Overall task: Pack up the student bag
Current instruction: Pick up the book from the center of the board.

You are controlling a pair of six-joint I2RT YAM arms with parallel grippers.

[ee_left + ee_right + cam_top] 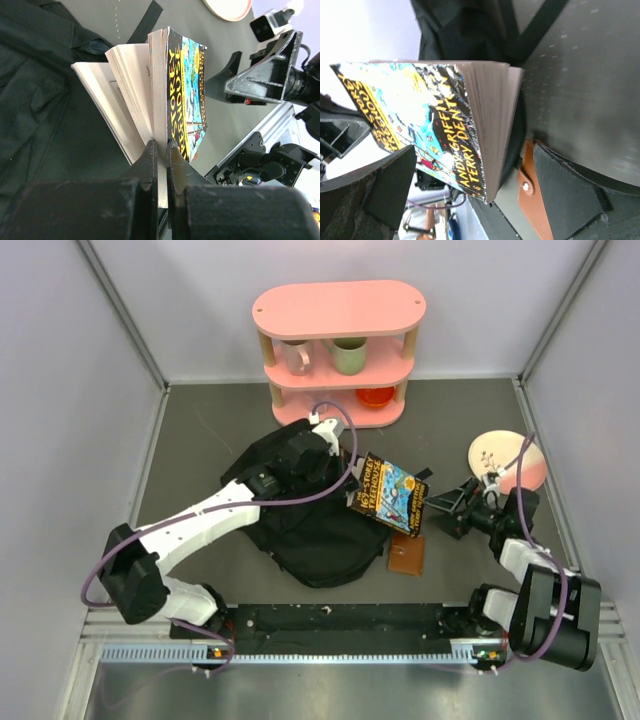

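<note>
Overhead: a fixed camera above and behind the arm bases looks down and forward over the whole table, bases at 6 o'clock, pink shelf at 12. Left wrist: lens just behind the left gripper, looking along its fingers, very close on the paperback; the right arm shows at 3 o'clock. Right wrist: lens behind the right gripper, close on the same paperback from the opposite side. All three views share the paperback and the student bag.
</note>
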